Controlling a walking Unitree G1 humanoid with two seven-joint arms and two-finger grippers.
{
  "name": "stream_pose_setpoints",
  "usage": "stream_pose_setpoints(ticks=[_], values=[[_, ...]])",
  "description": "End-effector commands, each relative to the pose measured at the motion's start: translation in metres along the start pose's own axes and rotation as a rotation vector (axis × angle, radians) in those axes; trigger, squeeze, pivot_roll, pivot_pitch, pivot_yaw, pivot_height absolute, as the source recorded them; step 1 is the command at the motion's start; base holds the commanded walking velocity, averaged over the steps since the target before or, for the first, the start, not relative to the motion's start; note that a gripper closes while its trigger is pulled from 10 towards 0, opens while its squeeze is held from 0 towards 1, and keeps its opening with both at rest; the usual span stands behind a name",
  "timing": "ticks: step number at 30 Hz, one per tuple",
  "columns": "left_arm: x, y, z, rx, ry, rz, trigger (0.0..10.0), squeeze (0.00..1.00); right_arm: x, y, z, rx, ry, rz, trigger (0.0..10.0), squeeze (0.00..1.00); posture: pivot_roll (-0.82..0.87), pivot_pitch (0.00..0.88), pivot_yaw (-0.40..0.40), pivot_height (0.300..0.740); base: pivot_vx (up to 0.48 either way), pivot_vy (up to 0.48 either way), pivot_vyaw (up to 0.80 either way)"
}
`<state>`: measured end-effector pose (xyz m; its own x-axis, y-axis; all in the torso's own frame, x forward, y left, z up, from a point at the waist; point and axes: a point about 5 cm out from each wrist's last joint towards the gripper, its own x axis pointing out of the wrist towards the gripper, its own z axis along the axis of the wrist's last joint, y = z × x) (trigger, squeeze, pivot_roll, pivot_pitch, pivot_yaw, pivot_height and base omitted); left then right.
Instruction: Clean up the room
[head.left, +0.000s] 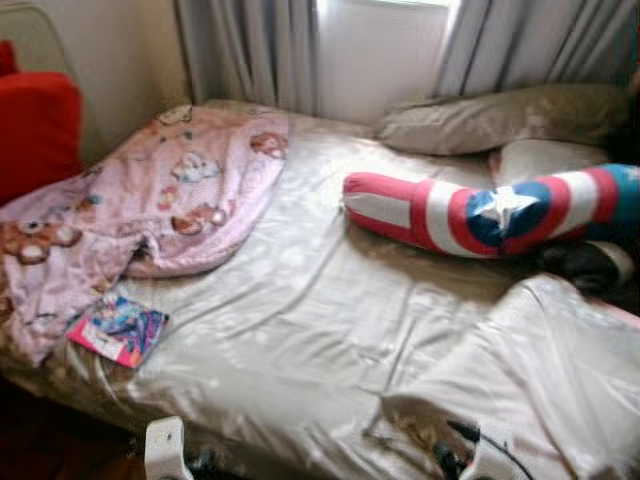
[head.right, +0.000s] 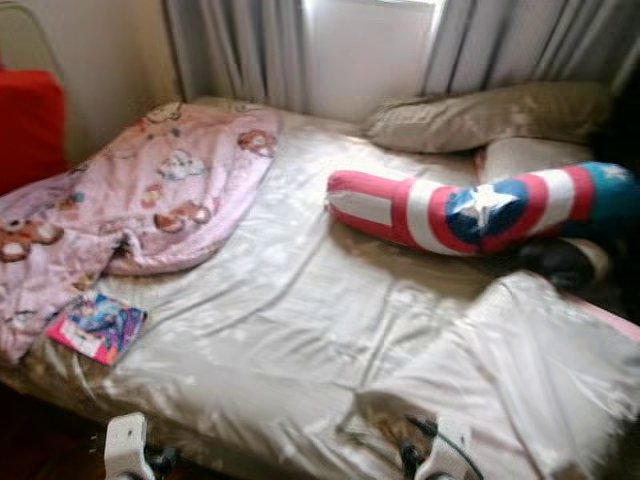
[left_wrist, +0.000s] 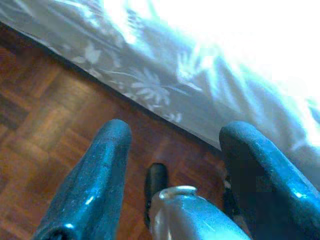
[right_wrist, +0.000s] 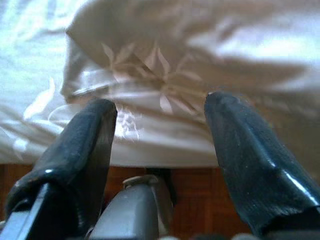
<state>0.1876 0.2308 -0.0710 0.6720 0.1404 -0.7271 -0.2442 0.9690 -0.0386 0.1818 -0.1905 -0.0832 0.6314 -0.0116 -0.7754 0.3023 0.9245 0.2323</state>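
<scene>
You are looking at a bed (head.left: 330, 330) covered by a pale, wrinkled satin sheet. A pink blanket (head.left: 150, 210) printed with teddy bears lies crumpled over the bed's left side. A small colourful book (head.left: 118, 330) lies flat at the blanket's near edge. A long red, white and blue bolster (head.left: 480, 212) with a white star lies across the right side, just before two pillows (head.left: 500, 118) at the head.
</scene>
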Motion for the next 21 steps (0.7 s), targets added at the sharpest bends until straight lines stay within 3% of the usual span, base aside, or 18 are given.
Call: stream_pose_setpoints(ticks=[1,15,18,21], values=[[-0.0005,0.0030,-0.0013,-0.008,0.009,0.007,10.0,0.00,-0.0006,-0.0014,-0.0029,-0.003,0.015,-0.006,10.0,0.00,0.07,0.000,-0.023,0.740,0.000,0.000,-0.69],[-0.0006,0.0043,-0.0013,-0.002,0.016,0.001,10.0,0.00,-0.0002,-0.0011,-0.0019,-0.007,0.015,-0.011,10.0,0.00,0.06,0.000,-0.017,0.740,0.000,0.000,-0.69],[-0.0008,0.0052,-0.0021,0.029,0.025,0.001,10.0,0.00,-0.0003,-0.0012,-0.0020,-0.007,0.016,-0.013,10.0,0.00,0.06,0.000,-0.017,0.740,0.000,-0.480,-0.69],[-0.0012,0.0061,-0.0031,-0.009,0.022,0.010,10.0,0.00,-0.0003,-0.0012,-0.0021,-0.008,0.017,-0.012,10.0,0.00,0.06,0.000,-0.017,0.740,0.000,-0.320,-0.69]])
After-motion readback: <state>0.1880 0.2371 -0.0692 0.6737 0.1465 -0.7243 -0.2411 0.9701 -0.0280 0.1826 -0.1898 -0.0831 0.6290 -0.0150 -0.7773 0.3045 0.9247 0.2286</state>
